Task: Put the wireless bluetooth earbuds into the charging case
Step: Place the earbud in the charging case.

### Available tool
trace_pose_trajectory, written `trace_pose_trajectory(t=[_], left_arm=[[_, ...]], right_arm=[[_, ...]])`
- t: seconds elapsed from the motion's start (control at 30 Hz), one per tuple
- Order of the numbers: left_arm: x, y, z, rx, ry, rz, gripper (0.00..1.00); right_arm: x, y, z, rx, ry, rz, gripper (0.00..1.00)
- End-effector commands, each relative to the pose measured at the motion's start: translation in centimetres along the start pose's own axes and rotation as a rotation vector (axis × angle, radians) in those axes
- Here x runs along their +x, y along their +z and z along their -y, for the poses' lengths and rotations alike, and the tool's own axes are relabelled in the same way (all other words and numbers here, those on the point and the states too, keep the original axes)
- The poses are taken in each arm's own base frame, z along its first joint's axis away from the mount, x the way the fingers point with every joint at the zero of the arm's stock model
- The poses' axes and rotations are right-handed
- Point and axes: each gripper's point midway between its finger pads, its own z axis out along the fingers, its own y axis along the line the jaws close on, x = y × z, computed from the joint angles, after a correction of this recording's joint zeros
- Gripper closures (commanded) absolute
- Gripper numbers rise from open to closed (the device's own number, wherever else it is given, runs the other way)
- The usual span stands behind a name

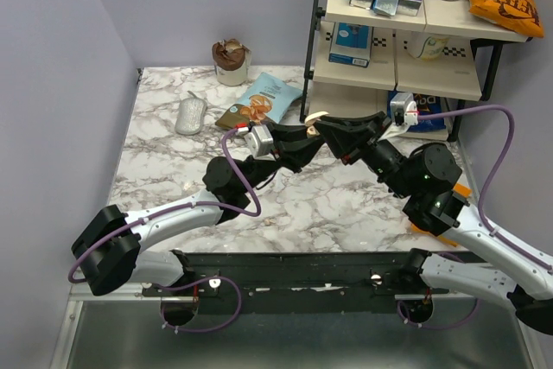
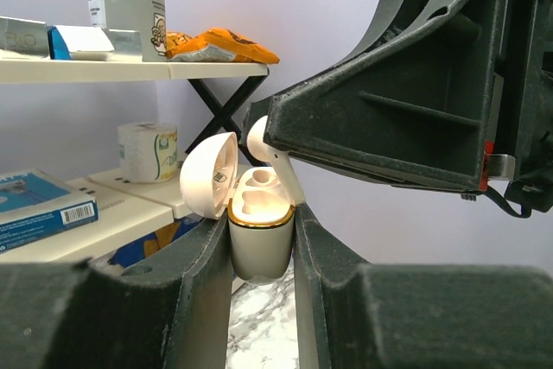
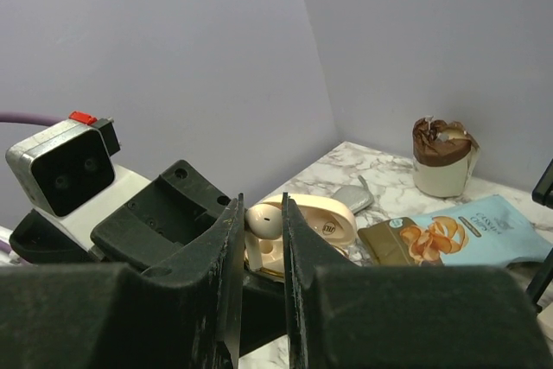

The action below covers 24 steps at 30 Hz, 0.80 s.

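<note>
Now | left jaws clench charging case (image 2: 257, 252), lid open | right jaws pinch earbud (image 2: 259, 141) | case base shows only from left wrist

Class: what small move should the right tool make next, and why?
Probably ease the right tool straight down: its earbud hangs stem-down at the rim of the open case, which the left tool holds upright, with an empty socket showing.

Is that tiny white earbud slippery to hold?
Probably slippery: the earbud looks smooth, glossy and rounded. Likely stiff: no bend shows in the right tool's pinch. Probably very light, far smaller than the charging case.
</note>
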Motion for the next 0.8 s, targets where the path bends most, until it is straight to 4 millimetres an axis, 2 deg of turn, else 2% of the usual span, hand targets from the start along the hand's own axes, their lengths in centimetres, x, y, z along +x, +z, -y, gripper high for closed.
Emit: trace_pose_trajectory(t=[0.0,0.17,0.43,0.77], left_arm=[[-2.6,0.6,0.7,0.029,0.010,0.069,1.00],[-2.6,0.6,0.7,0.032,0.010,0.070,1.00],[-1.3,0.0,0.8,0.037,0.006,0.032,1.00],[0.0,-0.5,0.8,0.035,0.001,-0.002,1.00]], right_arm=[[0.7,-0.5,0.0,-0.001,0.007,-0.008,0.99],[0.7,-0.5,0.3,0.013,0.004,-0.005,0.99],[-1.8,-0.2,0.0,0.016,-0.011,0.054,0.99],[-2.8,0.3,0.1,0.030,-0.017,0.086,0.99]])
